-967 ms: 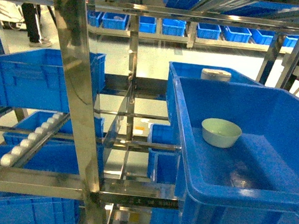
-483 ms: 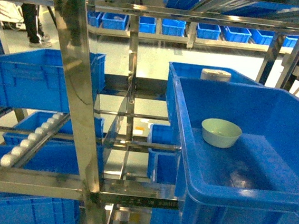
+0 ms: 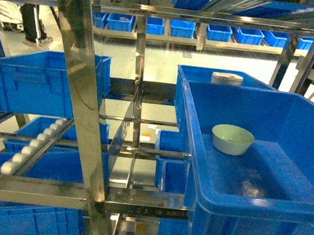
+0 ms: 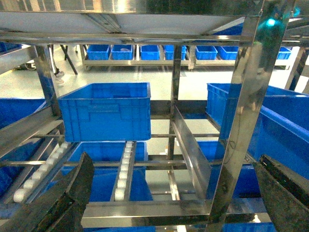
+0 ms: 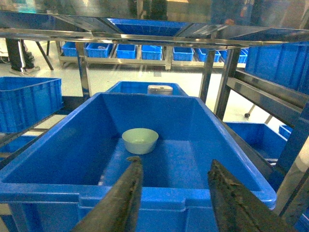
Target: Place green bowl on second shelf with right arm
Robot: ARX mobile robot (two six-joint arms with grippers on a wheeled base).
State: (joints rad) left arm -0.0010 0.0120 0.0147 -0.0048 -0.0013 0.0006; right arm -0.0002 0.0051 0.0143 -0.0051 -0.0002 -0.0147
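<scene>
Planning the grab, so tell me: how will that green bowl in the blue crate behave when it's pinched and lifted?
The green bowl looks like thin, smooth plastic, so probably light and rigid. Its slick rim may slip in the right pincer. Upright on the blue crate floor, a nudge would likely slide it, not tip it.

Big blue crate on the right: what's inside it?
Only the green bowl, upright on the crate floor toward the back. The near wall hides the floor right behind it.

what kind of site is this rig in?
Probably a warehouse or factory parts store: stainless flow racks with roller rails, and rows of identical blue crates along the far wall. The green bowl sits in one crate.
</scene>
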